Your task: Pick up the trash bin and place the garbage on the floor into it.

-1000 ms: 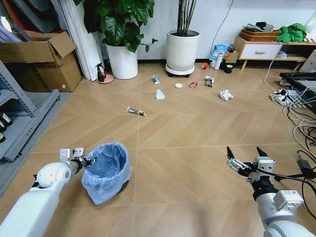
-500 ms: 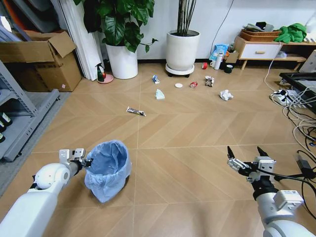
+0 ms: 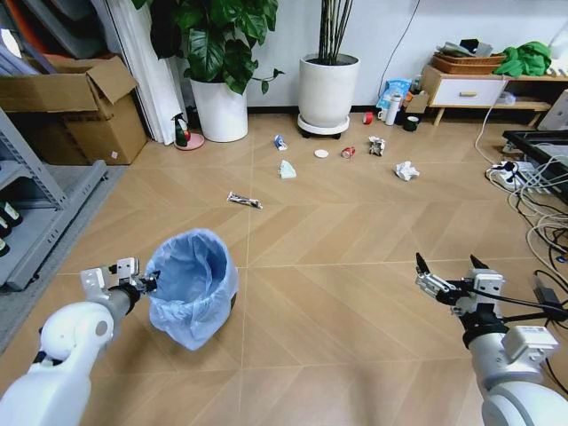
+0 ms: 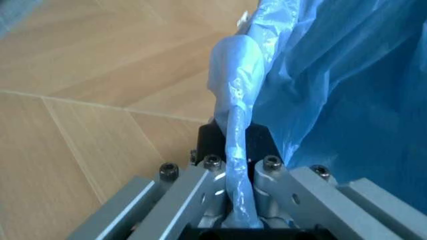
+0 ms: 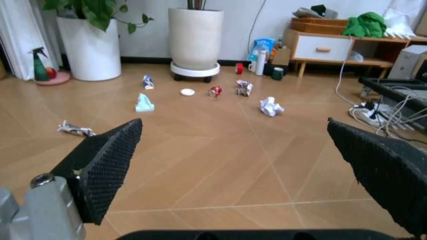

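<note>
The trash bin, a small dark bin lined with a crinkly light-blue bag, hangs tilted just above the floor at the near left. My left gripper is shut on its rim; the left wrist view shows the bag's edge pinched between the fingers. My right gripper hovers open and empty at the near right, its pads wide apart. The garbage lies farther ahead: a dark wrapper, a light-blue scrap, a small carton, a white lid, a red can and paper wads.
Two white plant pots stand at the back wall, with a spray bottle beside the left one. A cardboard box and metal shelf line the left side. Cables and a low cabinet are on the right.
My left arm has raised the bin off the floor and drawn back to the left a little, and the bin now tilts more. The right gripper has shifted slightly right.
</note>
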Robot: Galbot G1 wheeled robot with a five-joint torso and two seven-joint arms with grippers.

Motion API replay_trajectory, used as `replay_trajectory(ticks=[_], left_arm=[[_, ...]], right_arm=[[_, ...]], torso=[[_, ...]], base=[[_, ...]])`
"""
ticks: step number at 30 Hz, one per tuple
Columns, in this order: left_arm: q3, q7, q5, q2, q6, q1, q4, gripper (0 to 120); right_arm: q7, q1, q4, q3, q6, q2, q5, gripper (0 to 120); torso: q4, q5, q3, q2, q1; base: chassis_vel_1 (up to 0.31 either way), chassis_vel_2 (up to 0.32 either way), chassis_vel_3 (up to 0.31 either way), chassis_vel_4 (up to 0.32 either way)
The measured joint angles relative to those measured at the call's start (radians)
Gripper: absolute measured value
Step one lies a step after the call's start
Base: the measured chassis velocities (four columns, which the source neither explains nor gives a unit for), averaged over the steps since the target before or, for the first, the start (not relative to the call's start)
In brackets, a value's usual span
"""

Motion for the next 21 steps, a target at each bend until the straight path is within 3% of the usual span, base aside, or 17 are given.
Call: replay_trajectory(ticks=[8,21], left_arm=[[-0.003,-0.056,0.123,-0.083,-0.049,0.115,-0.147,0],[0.009,-0.039,0.203,-0.088,-0.071,0.157,-0.195,0]], right_arm=[[0.004,0.008,0.007,0.004,-0.027,-0.015,-0.014,100],[-0.001,0.0,0.006,-0.006,-0.018,0.008,-0.029,100]], torso=[[0.0,0.0002,0.0,0.0,0.0],[0.0,-0.0003,0.0,0.0,0.0]], base=[[0.0,0.0,0.0,0.0],[-0.003,0.003,0.006,-0.003]])
